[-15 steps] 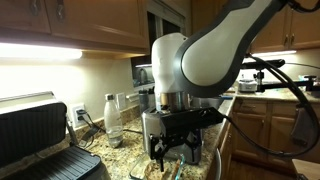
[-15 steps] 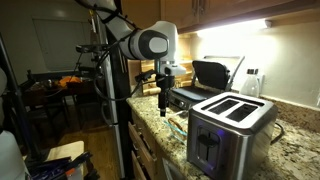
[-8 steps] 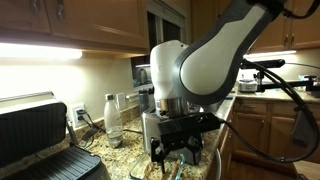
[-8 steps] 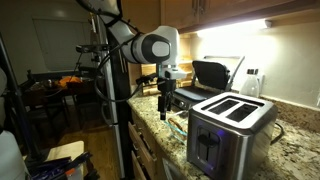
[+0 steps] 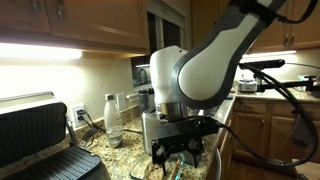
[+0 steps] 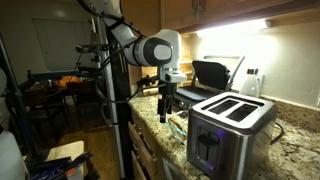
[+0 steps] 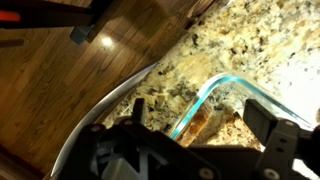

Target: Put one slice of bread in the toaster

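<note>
In the wrist view a tan slice of bread [image 7: 197, 124] stands on edge inside a clear glass dish [image 7: 222, 86] on the speckled granite counter. My gripper [image 7: 188, 142] is open, with its two dark fingers on either side of the slice and above it. In both exterior views the gripper [image 5: 176, 152] [image 6: 168, 106] hangs low over the counter edge. The stainless-steel toaster [image 6: 231, 124] stands on the counter just beyond the dish, with its two top slots empty. In an exterior view it [image 5: 151, 126] is mostly hidden behind my arm.
A black hinged grill press [image 5: 32, 138] [image 6: 211, 72] stands open farther along the counter. A clear water bottle [image 5: 112, 118] [image 6: 252, 82] stands by the wall. The counter edge [image 7: 110, 105] drops to a wooden floor.
My gripper has sunk slightly toward the dish and the arm has leaned a little. The bread and toaster have not moved.
</note>
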### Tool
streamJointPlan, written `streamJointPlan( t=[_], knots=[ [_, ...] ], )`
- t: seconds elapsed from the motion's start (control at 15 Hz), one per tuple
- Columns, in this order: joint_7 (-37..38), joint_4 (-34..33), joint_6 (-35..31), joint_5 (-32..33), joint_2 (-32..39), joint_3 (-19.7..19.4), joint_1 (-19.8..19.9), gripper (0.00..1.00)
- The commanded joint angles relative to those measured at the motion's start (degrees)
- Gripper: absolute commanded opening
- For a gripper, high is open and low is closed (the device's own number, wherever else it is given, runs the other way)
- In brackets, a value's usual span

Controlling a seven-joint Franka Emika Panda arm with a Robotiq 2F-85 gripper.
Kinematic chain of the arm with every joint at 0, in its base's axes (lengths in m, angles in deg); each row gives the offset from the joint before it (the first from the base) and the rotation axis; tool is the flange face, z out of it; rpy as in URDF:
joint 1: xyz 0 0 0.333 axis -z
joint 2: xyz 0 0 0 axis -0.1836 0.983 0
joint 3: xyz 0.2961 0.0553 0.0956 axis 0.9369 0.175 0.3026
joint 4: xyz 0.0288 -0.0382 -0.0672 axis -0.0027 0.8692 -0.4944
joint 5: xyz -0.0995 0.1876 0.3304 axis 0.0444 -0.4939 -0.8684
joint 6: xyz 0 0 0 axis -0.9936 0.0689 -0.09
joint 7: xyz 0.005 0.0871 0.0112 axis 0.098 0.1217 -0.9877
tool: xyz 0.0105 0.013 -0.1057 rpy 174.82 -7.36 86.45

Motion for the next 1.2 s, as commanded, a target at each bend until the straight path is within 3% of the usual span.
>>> streamJointPlan(
  t=[0.0,0.8,1.13],
  knots=[
    [2.2,-1.0,0.2,1.1,1.3,-1.1,-0.6,1.0],
    [6.0,-10.5,1.6,0.9,6.9,-3.2,-1.3,1.0],
    [6.4,-11.2,1.9,0.2,7.8,-3.6,-2.0,1.0]
  ],
)
